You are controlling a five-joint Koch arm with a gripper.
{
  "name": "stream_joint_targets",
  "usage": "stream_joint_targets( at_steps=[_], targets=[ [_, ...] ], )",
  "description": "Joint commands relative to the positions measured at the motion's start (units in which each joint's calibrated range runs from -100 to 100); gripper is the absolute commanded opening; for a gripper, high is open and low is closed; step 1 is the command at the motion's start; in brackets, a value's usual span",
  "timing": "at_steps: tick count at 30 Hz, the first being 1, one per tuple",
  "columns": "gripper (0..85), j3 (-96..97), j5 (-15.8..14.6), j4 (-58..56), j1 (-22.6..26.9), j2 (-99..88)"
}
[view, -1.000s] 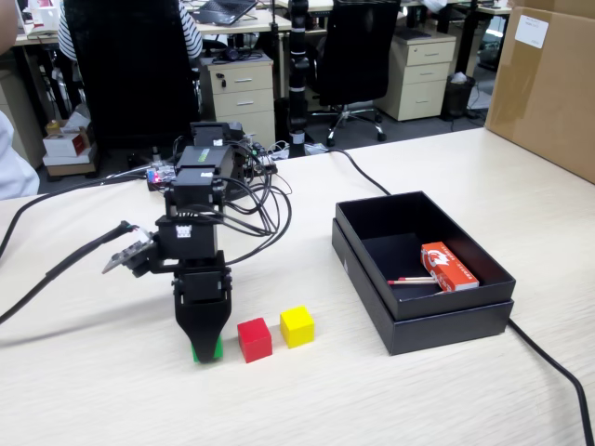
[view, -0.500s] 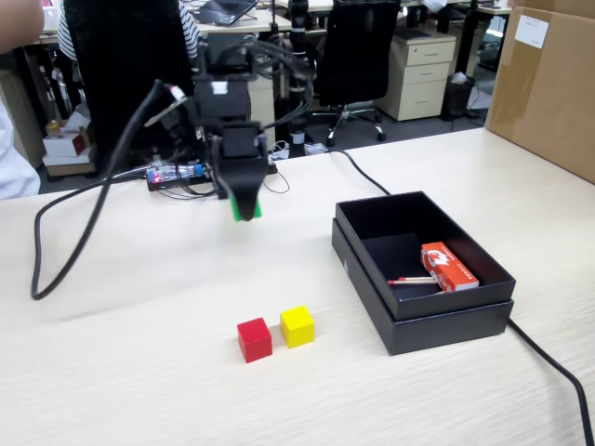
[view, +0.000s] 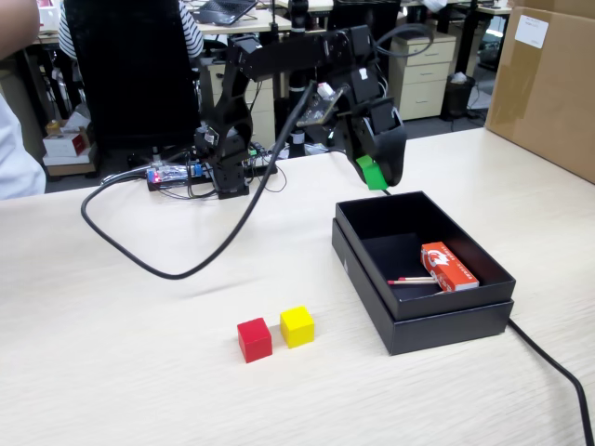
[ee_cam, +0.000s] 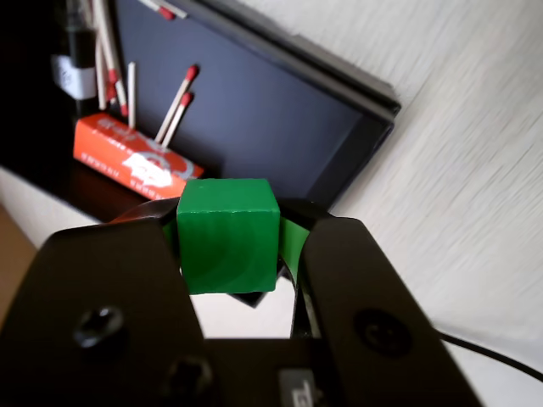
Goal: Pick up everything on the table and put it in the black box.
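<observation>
Now the pincer (view: 376,175), clamped on the green cube (ee_cam: 227,234), hangs apparently just past the black box's (view: 364,210) 11 o'clock corner. Better carry it toward 5 o'clock before letting go.

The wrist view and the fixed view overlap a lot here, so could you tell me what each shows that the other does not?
Only the wrist view shows more than a couple of red-tipped matches leaning by the packet, and the two jaws pressing the cube's sides. Only the fixed view shows the red cube and yellow cube on the table, the arm and the cardboard carton. Both show the gripper holding the green cube, the black box and the orange-red packet inside it.
</observation>
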State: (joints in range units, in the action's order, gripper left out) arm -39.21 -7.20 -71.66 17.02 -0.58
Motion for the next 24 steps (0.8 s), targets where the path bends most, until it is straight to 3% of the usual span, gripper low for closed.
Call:
stream_joint_targets(
  at_steps=[1, 12, 14, 17, 24],
  targets=[
    [0.9, -8.84, -0.05, 1.64, 0.44, 6.26],
    [1.2, -9.21, -1.51, 1.55, 0.34, 25.20],
    [11.4, -8.30, -1.51, 1.55, 0.34, 26.00],
    [16.8, -7.12, -1.56, 1.47, 0.34, 26.57],
    [45.7, -6.03, -1.27, 1.47, 0.39, 23.82]
  ],
)
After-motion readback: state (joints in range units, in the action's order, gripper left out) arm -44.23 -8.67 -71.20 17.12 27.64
